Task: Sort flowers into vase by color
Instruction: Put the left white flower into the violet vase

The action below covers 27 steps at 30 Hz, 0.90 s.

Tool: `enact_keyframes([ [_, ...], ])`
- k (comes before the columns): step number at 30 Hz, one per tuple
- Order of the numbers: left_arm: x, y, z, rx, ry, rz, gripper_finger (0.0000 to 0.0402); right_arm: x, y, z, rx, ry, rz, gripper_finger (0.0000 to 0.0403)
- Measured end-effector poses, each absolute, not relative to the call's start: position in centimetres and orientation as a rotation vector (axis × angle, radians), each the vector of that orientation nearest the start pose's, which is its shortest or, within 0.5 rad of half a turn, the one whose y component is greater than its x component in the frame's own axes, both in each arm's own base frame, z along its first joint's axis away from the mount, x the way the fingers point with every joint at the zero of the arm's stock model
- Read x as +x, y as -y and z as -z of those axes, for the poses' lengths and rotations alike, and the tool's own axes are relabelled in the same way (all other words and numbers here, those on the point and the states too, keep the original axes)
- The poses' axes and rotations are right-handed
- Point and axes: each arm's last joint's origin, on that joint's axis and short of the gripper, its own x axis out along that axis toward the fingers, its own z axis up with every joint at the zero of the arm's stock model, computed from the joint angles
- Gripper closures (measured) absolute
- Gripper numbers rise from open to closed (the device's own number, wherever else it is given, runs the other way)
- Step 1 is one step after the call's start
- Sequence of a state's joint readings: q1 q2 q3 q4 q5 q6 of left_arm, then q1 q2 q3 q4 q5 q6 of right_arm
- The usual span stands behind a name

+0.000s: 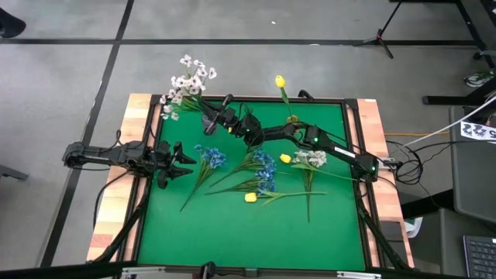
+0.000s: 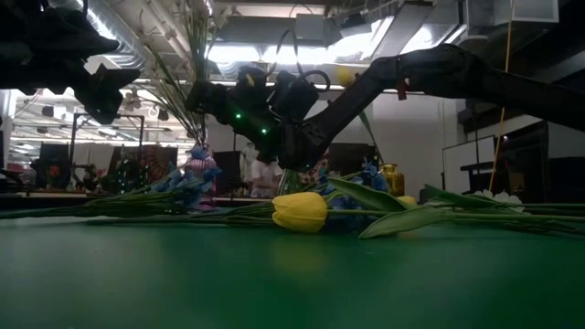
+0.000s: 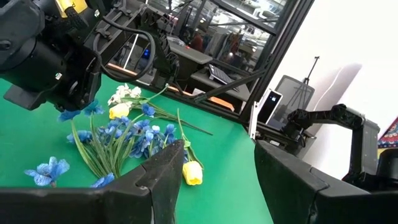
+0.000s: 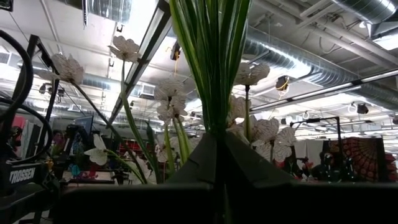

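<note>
Counting three yellow tulips, one upright

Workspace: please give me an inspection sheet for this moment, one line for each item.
Surface: green mat in a dark frame on a wooden table.
Job's things: white flowers at the far left corner, a yellow flower standing at the far edge; blue flowers, yellow buds and a white spray lying on the mat.
Clutter: nothing seen.
Grippers: right gripper shut on the white flowers' green stems; left gripper open over the mat's left side.
Cables: black cables right of the table.
Surroundings: grey floor, tripod.
</note>
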<state>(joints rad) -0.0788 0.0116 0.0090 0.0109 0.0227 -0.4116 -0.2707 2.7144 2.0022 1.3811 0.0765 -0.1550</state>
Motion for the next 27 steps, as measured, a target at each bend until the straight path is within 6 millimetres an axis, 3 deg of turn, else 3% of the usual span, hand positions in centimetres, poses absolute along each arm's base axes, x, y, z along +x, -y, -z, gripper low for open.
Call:
enact_keyframes([
  [22, 9.8, 0.8, -16.7, -0.389, -0.012, 0.102, 0.0208, 54.6, 15.1, -17.0, -0.234, 0.645, 0.339, 0.0391],
  [27, 9.8, 0.8, -16.7, -0.389, -0.012, 0.102, 0.0208, 54.7, 15.1, -15.9, -0.226, 0.637, 0.333, 0.0391],
])
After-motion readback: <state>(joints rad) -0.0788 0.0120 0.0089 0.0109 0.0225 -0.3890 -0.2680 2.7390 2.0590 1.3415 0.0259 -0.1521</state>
